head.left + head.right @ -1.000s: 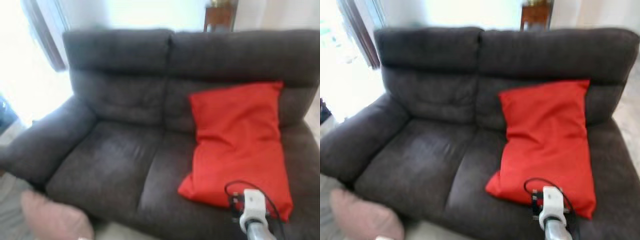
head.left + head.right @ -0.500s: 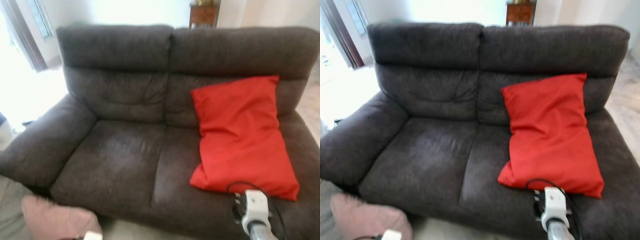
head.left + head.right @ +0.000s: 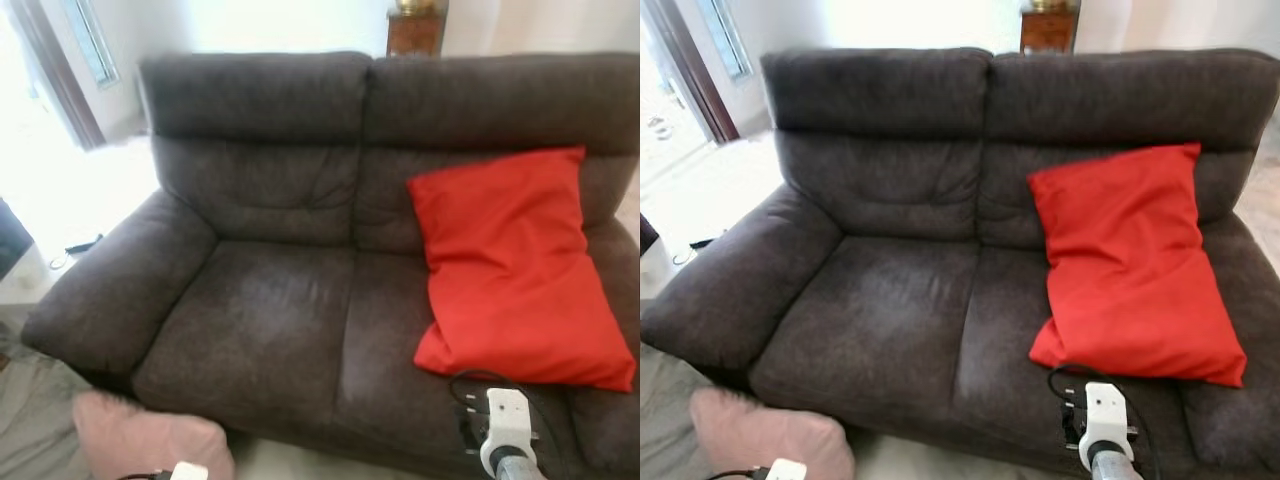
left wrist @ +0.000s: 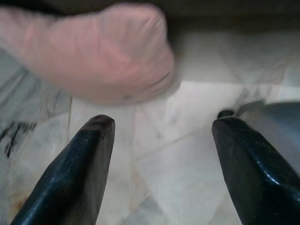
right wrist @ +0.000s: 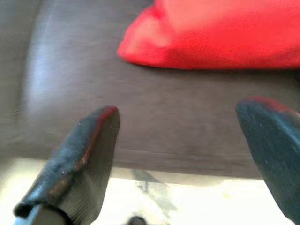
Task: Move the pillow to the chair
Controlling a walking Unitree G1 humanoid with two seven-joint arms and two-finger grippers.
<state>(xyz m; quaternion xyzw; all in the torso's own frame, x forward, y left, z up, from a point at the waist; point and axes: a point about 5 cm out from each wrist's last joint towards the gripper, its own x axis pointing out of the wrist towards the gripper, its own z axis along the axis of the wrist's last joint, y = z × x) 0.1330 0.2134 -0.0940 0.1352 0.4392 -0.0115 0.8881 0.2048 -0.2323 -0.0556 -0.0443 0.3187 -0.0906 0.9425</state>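
A red pillow (image 3: 515, 265) leans against the backrest on the right seat of a dark grey sofa (image 3: 270, 310). My right arm's wrist (image 3: 503, 430) hovers low in front of the sofa's right seat, just below the pillow's lower edge. In the right wrist view my right gripper (image 5: 183, 154) is open, aimed at the seat front with the red pillow (image 5: 225, 33) a short way beyond its fingers. A pink pillow (image 3: 150, 440) lies on the floor at the sofa's left front corner. My left gripper (image 4: 164, 159) is open above the floor, close to the pink pillow (image 4: 98, 51).
The sofa's left armrest (image 3: 120, 280) juts toward me. A bright glass door (image 3: 60, 100) stands to the left, with a black cable (image 3: 82, 245) on the floor by it. A wooden cabinet (image 3: 415, 30) stands behind the sofa. Pale marble floor (image 4: 187, 154) lies under my left gripper.
The camera has turned, so the whole sofa sits further right in the picture. The red pillow rests in the same place on the sofa. My right wrist stays low before it.
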